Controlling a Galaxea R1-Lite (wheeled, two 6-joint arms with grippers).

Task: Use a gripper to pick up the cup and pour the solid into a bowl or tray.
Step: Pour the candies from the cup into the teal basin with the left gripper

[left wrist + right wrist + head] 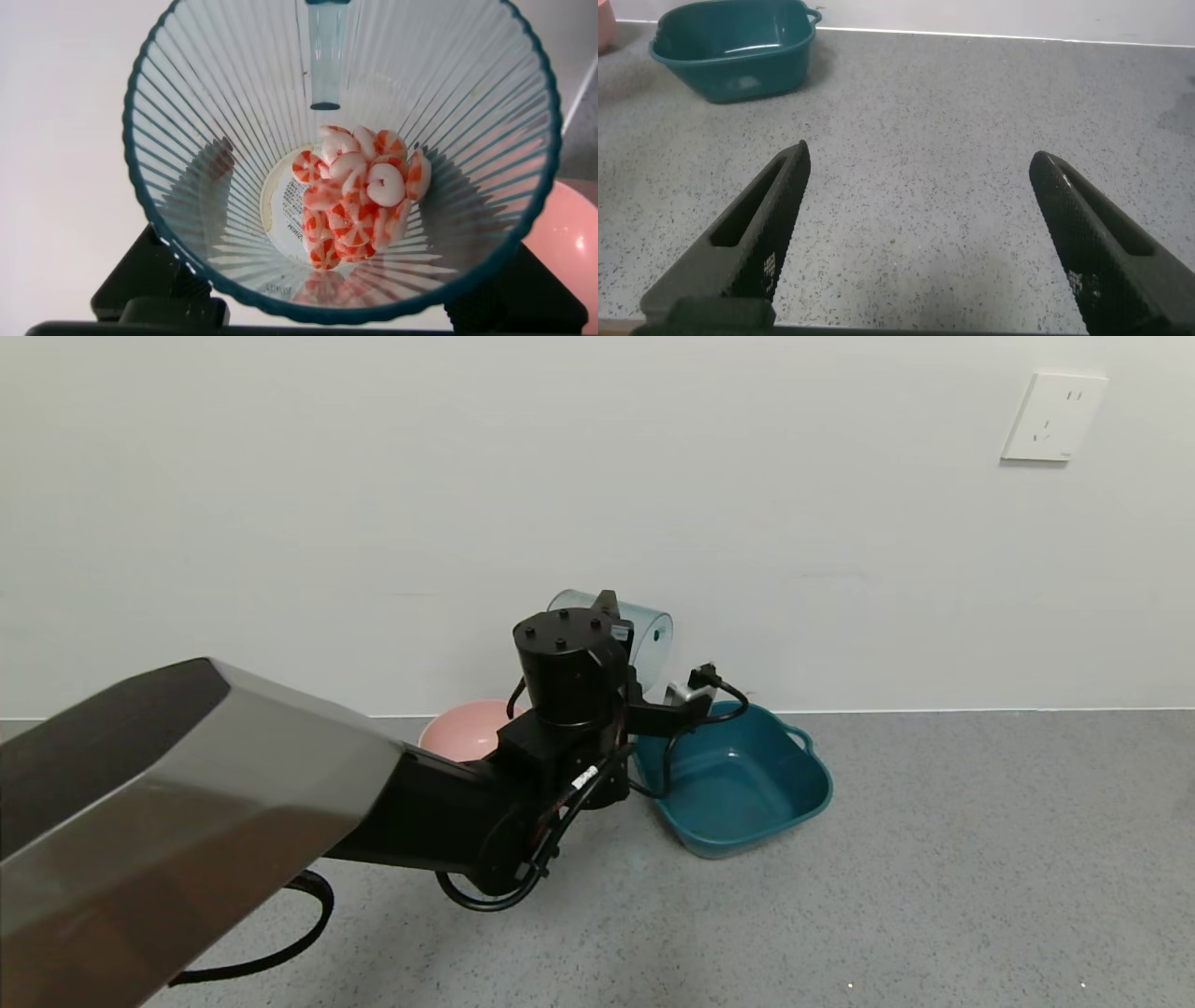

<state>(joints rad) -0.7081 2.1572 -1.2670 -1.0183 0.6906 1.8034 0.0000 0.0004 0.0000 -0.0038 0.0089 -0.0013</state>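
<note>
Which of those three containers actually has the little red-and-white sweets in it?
The ribbed clear blue-green cup, held up by the left hand. The sweets lie at its bottom. The teal basin looks empty; the pink bowl is partly hidden.

Ribbed blue-green cup (pixel 644 633) raised, tilted above teal basin's (pixel 747 821) left rim; orange-white pieces (pixel 357 191) piled at cup bottom.

The cup (pixel 644 633) sits up off the table (pixel 934 859) in the left end effector (pixel 611 616), tipped on its side, above the back-left edge of the basin (pixel 747 784). Inside it, the round pieces (pixel 360 191) are heaped against the cup's base. The small bowl (pixel 467 728) lies left of the basin, against the wall (pixel 597 476). The right end effector (pixel 920 233) hovers over table well in front of the basin.
</note>
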